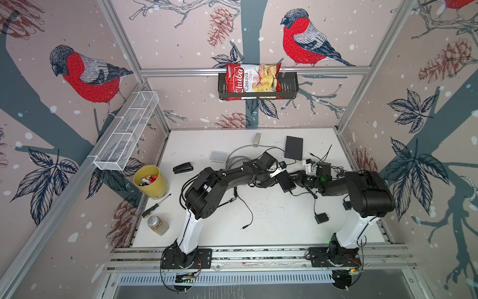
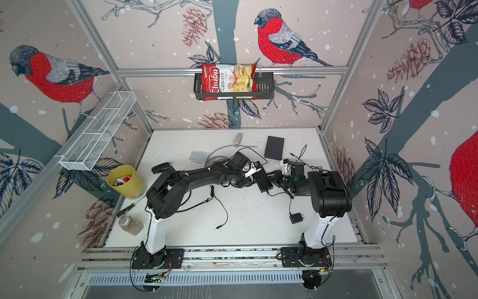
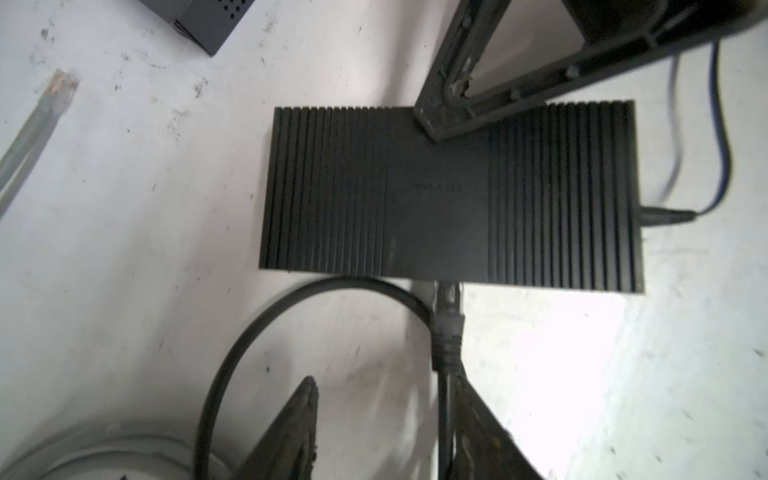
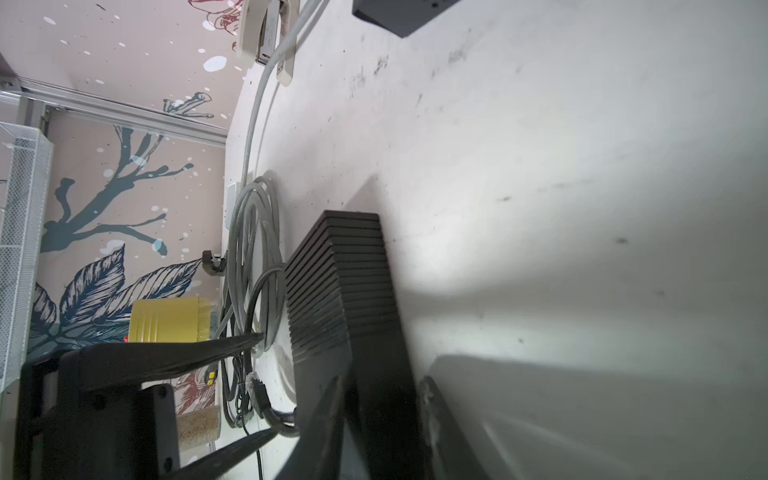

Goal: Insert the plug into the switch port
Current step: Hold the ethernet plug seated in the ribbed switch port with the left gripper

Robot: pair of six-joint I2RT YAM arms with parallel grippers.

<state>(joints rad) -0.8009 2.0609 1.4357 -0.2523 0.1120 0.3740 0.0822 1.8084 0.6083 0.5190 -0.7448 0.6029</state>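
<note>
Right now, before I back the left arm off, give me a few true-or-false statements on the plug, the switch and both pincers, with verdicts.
1. The plug sits in a port of the black switch. True.
2. The left pincer is clamped on the plug. False: its fingers stand apart, with the cable beside one of them.
3. The right pincer grips the black switch by an edge. True.
4. The yellow cup lies tipped over. False: it stands upright.

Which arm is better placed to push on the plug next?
Left, probably. The left fingers stand open just behind the plug at the switch edge, in line with it; the right fingers are clamped on the switch, steadying it.
</note>
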